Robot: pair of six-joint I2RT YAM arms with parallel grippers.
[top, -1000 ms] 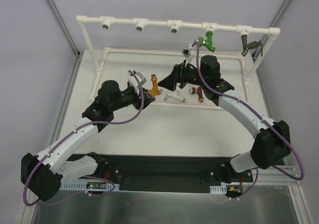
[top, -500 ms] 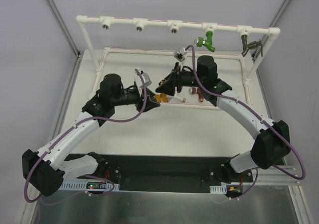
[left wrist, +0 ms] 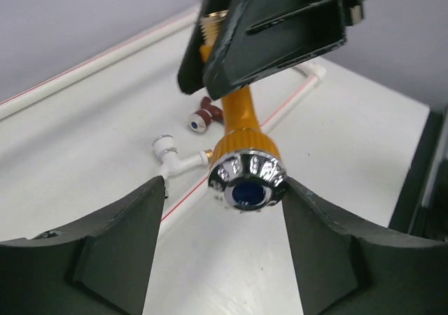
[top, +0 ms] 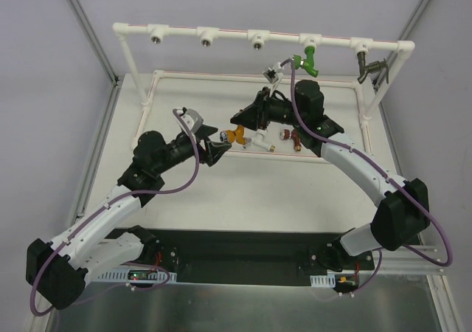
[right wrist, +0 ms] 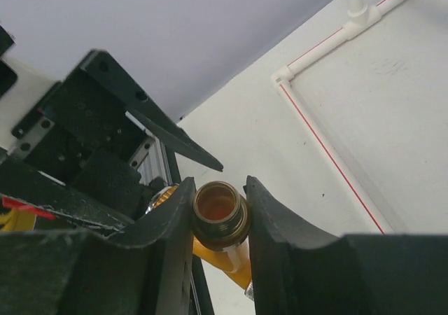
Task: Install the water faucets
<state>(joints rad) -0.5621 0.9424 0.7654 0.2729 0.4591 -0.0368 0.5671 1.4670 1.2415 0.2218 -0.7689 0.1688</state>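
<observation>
My right gripper (top: 241, 121) (right wrist: 219, 185) is shut on the threaded end of the orange-gold faucet (top: 237, 134) (right wrist: 219, 215), holding it above the table. Its chrome knob (left wrist: 246, 179) points at my left gripper (top: 218, 150) (left wrist: 222, 187), which is open with the knob between its fingertips; the left finger (left wrist: 119, 248) stands apart from it. A green faucet (top: 307, 59) and a grey faucet (top: 366, 65) sit in the white pipe frame (top: 228, 33). The dark red faucet (top: 293, 136) (left wrist: 203, 115) and the white faucet (top: 258, 143) (left wrist: 171, 157) lie on the table.
Three round tee sockets (top: 206, 38) on the frame's top bar show open to the left of the green faucet. The frame's low white pipes (top: 221, 74) border the table's far part. Purple cables loop from both wrists.
The left gripper let go of the orange-gold faucet and opened wider. The right gripper came over, shut on the faucet's threaded end and now carries it.
</observation>
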